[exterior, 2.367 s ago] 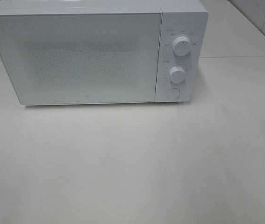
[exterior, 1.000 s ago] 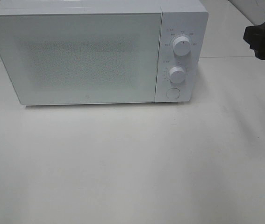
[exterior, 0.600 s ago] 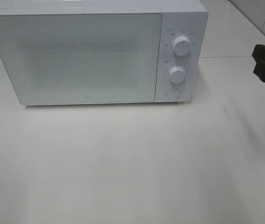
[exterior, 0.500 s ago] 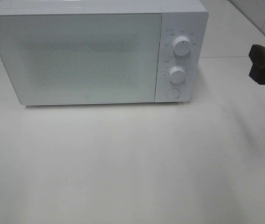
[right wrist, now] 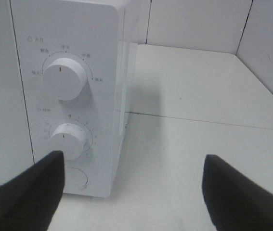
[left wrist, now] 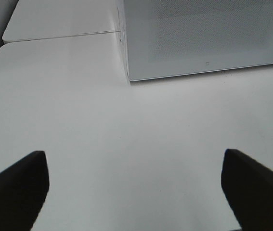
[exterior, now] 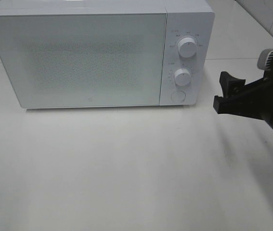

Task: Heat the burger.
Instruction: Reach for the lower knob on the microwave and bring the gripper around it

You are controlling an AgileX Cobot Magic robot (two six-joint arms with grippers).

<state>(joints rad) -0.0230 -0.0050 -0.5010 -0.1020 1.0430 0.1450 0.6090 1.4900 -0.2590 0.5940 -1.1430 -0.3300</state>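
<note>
A white microwave stands shut on a pale table as the right gripper hangs just off its control panel, jaws spread wide and holding nothing. The burger is nowhere to be seen in any view. The speckled door gives no look inside, so whether it sits within cannot be told. The left gripper, likewise wide and empty, hovers over bare table in front of the oven's left front corner. Judging by its place beside the panel, the right arm looks set to work the round button or one of the dials above it, and that is where trouble could start. The upper knob, the lower knob and the button sit close together in one narrow column, so a wide-open jaw coming in slightly off line could turn the wrong dial or nudge two controls at once. A firm push could also slide the oven back on the smooth tabletop instead of working the button. If that button releases the door, the panel may swing out toward the waiting left gripper — a collision risk if it is not moved aside. Setting the timer on an empty oven would be a further fault, should the burger not be inside.
</note>
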